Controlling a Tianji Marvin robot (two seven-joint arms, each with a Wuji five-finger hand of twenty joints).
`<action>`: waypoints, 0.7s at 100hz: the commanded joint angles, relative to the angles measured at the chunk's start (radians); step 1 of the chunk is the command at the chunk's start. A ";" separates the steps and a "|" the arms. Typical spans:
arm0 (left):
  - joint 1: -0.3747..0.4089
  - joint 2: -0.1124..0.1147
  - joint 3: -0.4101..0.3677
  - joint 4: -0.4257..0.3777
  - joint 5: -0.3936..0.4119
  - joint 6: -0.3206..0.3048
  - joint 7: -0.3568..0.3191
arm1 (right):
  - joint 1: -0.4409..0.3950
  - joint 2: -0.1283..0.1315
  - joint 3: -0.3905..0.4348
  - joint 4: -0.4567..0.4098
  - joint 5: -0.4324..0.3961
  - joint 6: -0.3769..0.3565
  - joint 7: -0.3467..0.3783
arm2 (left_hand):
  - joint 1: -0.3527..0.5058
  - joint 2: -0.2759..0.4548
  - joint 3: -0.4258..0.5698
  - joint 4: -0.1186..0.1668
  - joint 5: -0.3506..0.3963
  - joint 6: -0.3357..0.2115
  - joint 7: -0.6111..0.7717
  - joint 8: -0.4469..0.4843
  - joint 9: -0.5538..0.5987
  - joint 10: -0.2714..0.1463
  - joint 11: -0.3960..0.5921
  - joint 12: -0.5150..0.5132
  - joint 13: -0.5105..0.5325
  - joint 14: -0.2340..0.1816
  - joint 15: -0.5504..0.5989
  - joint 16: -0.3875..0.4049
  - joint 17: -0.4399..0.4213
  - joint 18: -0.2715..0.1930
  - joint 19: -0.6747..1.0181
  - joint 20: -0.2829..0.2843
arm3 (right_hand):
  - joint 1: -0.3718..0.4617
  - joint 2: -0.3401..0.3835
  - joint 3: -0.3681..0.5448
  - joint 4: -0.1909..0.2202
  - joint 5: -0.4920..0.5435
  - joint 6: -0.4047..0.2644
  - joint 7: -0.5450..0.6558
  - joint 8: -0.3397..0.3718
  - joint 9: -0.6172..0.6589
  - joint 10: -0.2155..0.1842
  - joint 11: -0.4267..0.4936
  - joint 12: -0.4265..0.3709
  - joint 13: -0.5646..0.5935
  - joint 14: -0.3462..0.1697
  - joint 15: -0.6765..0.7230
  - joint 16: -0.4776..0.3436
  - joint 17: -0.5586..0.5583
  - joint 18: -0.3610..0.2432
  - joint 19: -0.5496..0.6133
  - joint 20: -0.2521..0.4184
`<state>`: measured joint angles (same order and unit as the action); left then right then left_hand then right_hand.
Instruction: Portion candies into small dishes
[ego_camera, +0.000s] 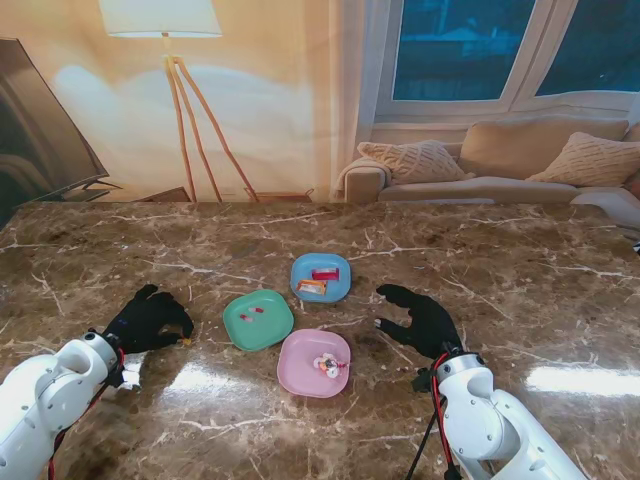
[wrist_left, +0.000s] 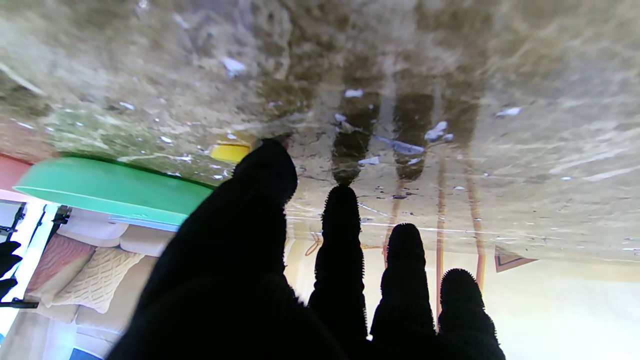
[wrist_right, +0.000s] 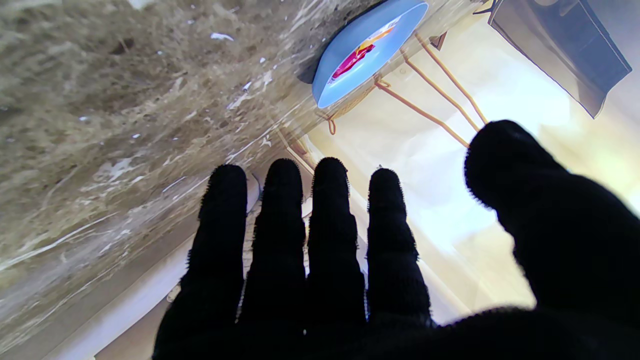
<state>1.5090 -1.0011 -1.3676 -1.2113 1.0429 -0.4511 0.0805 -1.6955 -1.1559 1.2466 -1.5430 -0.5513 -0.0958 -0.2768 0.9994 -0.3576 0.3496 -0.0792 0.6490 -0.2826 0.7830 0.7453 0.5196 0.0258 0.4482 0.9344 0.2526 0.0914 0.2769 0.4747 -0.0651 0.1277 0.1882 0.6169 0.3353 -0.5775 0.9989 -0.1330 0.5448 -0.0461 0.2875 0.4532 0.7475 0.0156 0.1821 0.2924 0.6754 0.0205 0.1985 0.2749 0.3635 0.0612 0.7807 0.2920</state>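
A small yellow candy (wrist_left: 229, 152) lies on the marble table (ego_camera: 520, 270) touching your left hand's (ego_camera: 150, 320) thumb tip (wrist_left: 267, 165), between that hand and the green dish (ego_camera: 258, 319) to its right. You hold nothing there, fingers apart. Your right hand (ego_camera: 418, 318) is spread empty, well apart from it.
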 joint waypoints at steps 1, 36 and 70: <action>0.029 -0.007 0.005 0.007 0.006 0.005 -0.005 | -0.006 0.000 -0.001 0.004 0.006 0.004 0.016 | 0.048 0.029 -0.022 0.020 0.033 0.011 0.069 0.071 0.059 -0.019 0.032 0.031 -0.016 -0.018 0.019 0.017 -0.016 -0.020 -0.030 0.019 | -0.023 0.011 0.028 0.037 0.018 -0.024 0.002 -0.004 0.017 -0.018 0.003 0.010 0.037 0.000 0.007 0.022 0.002 -0.008 0.022 0.017; 0.049 -0.016 -0.018 -0.044 0.003 0.018 0.013 | -0.007 0.000 0.000 0.005 0.005 0.001 0.014 | 0.055 0.033 -0.025 0.020 0.025 0.014 0.072 0.083 0.067 -0.020 0.021 0.062 -0.014 -0.016 0.022 0.019 -0.018 -0.022 -0.025 0.027 | -0.023 0.012 0.032 0.037 0.018 -0.025 0.002 -0.005 0.018 -0.020 0.003 0.010 0.038 0.000 0.006 0.022 0.003 -0.008 0.022 0.017; 0.056 -0.023 -0.029 -0.084 -0.003 0.022 0.020 | -0.008 0.000 0.001 0.005 0.006 -0.001 0.014 | 0.059 0.035 -0.029 0.022 0.020 0.015 0.074 0.087 0.073 -0.019 0.013 0.076 -0.011 -0.016 0.021 0.019 -0.018 -0.020 -0.023 0.031 | -0.024 0.012 0.032 0.036 0.018 -0.025 0.002 -0.005 0.017 -0.020 0.002 0.010 0.038 -0.001 0.006 0.022 0.003 -0.009 0.021 0.017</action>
<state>1.5612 -1.0190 -1.3975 -1.2818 1.0433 -0.4324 0.0942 -1.6955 -1.1557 1.2470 -1.5422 -0.5506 -0.0987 -0.2764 1.0016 -0.3576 0.3434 -0.0773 0.6492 -0.2779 0.7830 0.7640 0.5593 0.0275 0.4575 0.9950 0.2526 0.0898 0.2820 0.4752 -0.0651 0.1265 0.1882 0.6279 0.3353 -0.5773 1.0097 -0.1330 0.5448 -0.0462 0.2875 0.4531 0.7476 0.0156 0.1821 0.2925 0.6757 0.0205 0.1986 0.2841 0.3638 0.0615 0.7811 0.2920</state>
